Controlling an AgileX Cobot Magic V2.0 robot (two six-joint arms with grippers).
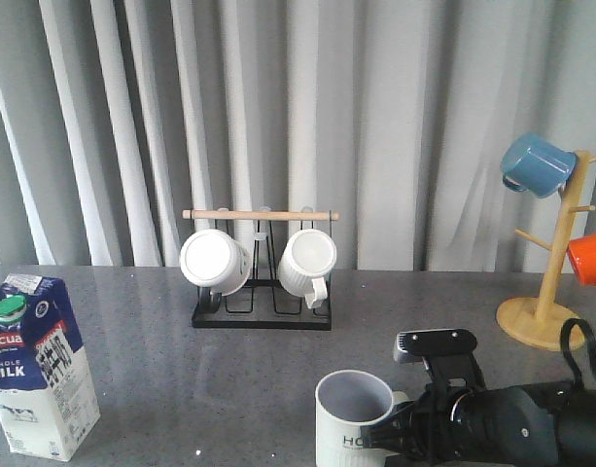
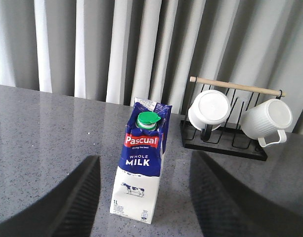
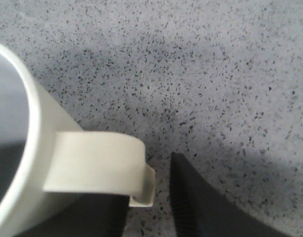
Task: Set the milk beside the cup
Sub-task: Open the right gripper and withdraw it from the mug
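Observation:
The milk (image 1: 40, 365) carton, blue and white with a green cap, stands upright at the table's front left. In the left wrist view the milk (image 2: 144, 168) stands ahead of my left gripper (image 2: 144, 163), whose part-open fingers (image 2: 77, 197) sit to either side, short of it. The cup (image 1: 351, 418), a pale grey mug with "HO" lettering showing, stands at the front centre-right. My right gripper (image 1: 404, 428) is at its handle. In the right wrist view the cup (image 3: 18, 148) fills one side, and my right gripper (image 3: 149, 197) straddles the cream handle (image 3: 97, 163) with a gap at one finger.
A black rack (image 1: 262, 316) with a wooden bar holds two plain white mugs (image 1: 215, 261) at the back centre. A wooden mug tree (image 1: 545, 292) at the right holds a blue mug (image 1: 536, 165) and an orange mug (image 1: 589, 258). Grey curtains hang behind the table.

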